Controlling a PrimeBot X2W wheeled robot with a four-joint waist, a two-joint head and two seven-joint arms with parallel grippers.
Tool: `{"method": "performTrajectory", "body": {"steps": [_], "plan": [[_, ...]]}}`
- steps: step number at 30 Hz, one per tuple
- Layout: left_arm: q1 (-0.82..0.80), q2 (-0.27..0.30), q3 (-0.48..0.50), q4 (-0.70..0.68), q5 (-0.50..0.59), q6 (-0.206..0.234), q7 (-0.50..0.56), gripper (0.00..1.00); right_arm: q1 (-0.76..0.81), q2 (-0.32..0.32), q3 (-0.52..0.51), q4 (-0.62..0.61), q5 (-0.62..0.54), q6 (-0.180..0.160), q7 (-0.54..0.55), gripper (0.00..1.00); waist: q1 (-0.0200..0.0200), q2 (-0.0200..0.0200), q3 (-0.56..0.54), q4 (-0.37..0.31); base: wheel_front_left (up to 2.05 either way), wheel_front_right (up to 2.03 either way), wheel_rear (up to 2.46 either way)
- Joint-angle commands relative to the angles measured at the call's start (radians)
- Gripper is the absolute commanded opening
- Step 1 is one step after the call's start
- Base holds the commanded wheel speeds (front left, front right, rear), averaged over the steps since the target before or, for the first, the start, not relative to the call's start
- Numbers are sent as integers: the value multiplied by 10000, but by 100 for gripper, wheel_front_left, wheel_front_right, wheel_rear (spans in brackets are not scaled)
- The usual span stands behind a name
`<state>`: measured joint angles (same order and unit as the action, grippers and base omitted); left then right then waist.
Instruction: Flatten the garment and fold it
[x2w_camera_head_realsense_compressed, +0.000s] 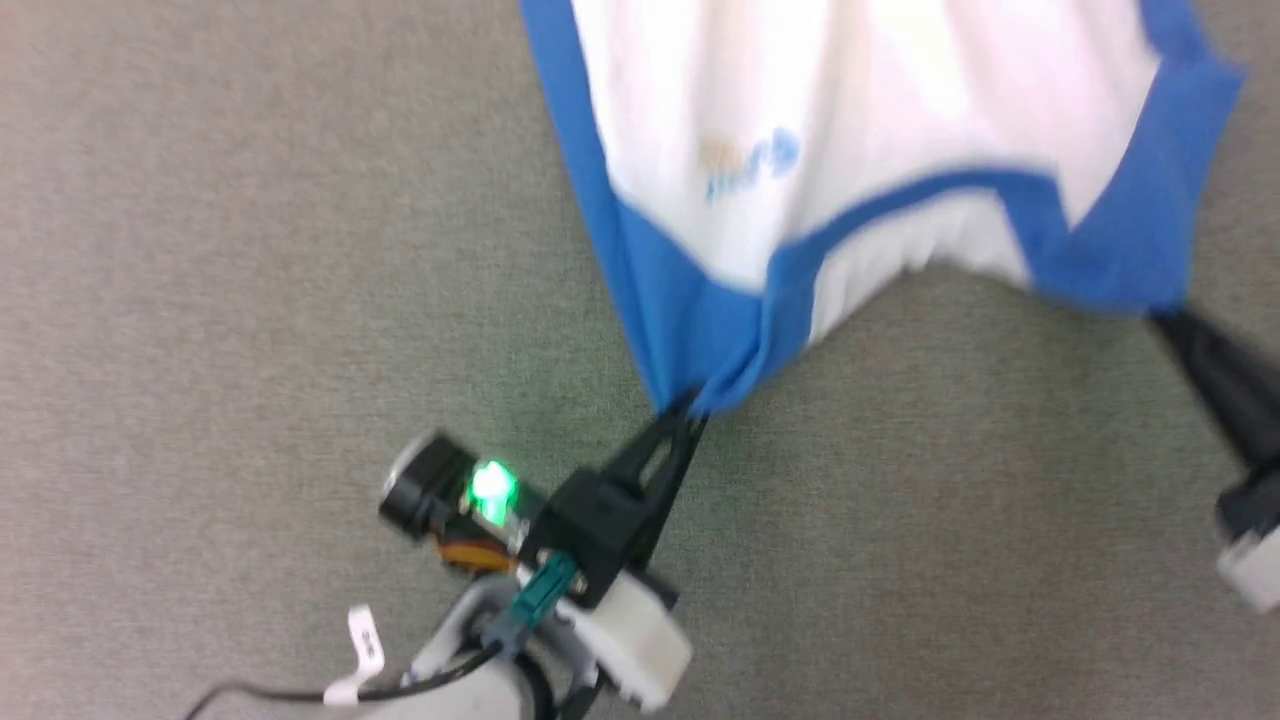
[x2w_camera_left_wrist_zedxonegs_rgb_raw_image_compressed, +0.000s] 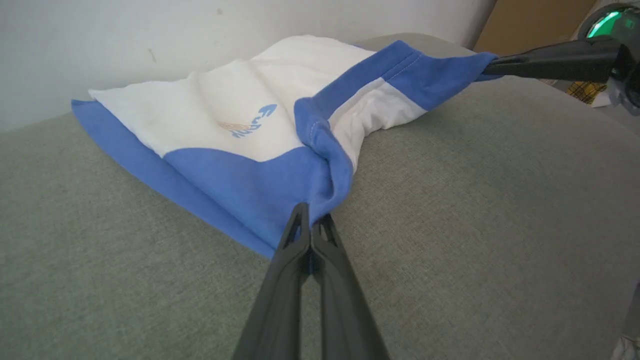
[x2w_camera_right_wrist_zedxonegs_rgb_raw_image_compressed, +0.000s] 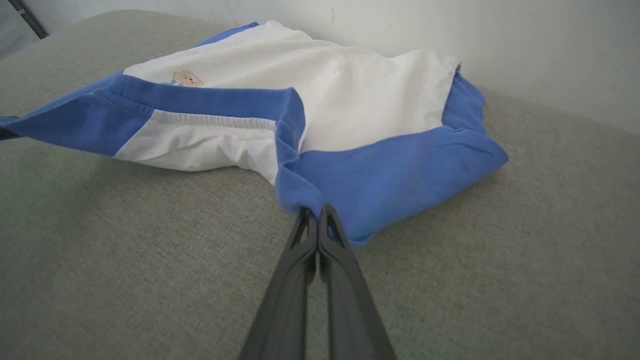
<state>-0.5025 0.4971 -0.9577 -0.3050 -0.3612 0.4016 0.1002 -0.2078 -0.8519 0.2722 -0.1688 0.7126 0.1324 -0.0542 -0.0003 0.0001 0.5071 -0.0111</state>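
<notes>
The garment (x2w_camera_head_realsense_compressed: 860, 120) is a white shirt with royal-blue sleeves and shoulders, spread on a grey-green cloth surface, its near edge lifted between two pinched corners. My left gripper (x2w_camera_head_realsense_compressed: 686, 410) is shut on the blue shoulder corner nearest me. From the left wrist, the garment (x2w_camera_left_wrist_zedxonegs_rgb_raw_image_compressed: 225, 120) shows a small blue print, and the left gripper (x2w_camera_left_wrist_zedxonegs_rgb_raw_image_compressed: 312, 222) pinches a bunched blue fold. My right gripper (x2w_camera_head_realsense_compressed: 1165, 322) is shut on the other blue corner. The right wrist view shows the right gripper (x2w_camera_right_wrist_zedxonegs_rgb_raw_image_compressed: 315, 216) closed on the garment (x2w_camera_right_wrist_zedxonegs_rgb_raw_image_compressed: 360, 100). The right gripper (x2w_camera_left_wrist_zedxonegs_rgb_raw_image_compressed: 492, 66) also pulls its corner taut.
The grey-green cloth surface (x2w_camera_head_realsense_compressed: 250, 250) stretches wide to the left and in front of the shirt. A pale wall (x2w_camera_left_wrist_zedxonegs_rgb_raw_image_compressed: 125, 35) rises just behind the garment. A brown cardboard panel (x2w_camera_left_wrist_zedxonegs_rgb_raw_image_compressed: 540, 20) stands at the far right of the left wrist view.
</notes>
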Motion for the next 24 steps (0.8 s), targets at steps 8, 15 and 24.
{"method": "performTrajectory", "body": {"steps": [8, 15, 24], "plan": [[1881, 618, -382, 142, -1284, -253, -312, 0, 2767, 1219, -541, -336, -429, -17, 866, 0, 3, -1, -1929, 124, 0, 0, 0], [2904, 1053, -639, 278, -1804, -361, -489, 0, 4362, 2036, -785, -434, -721, -17, 1344, 0, 3, -1, -2599, 121, 0, 0, 0], [3859, 946, -778, 841, -2485, -527, -1080, 0, 5186, 2584, -872, -356, -1022, -17, 1662, 0, 3, -1, -3180, 113, 0, 0, 0]]}}
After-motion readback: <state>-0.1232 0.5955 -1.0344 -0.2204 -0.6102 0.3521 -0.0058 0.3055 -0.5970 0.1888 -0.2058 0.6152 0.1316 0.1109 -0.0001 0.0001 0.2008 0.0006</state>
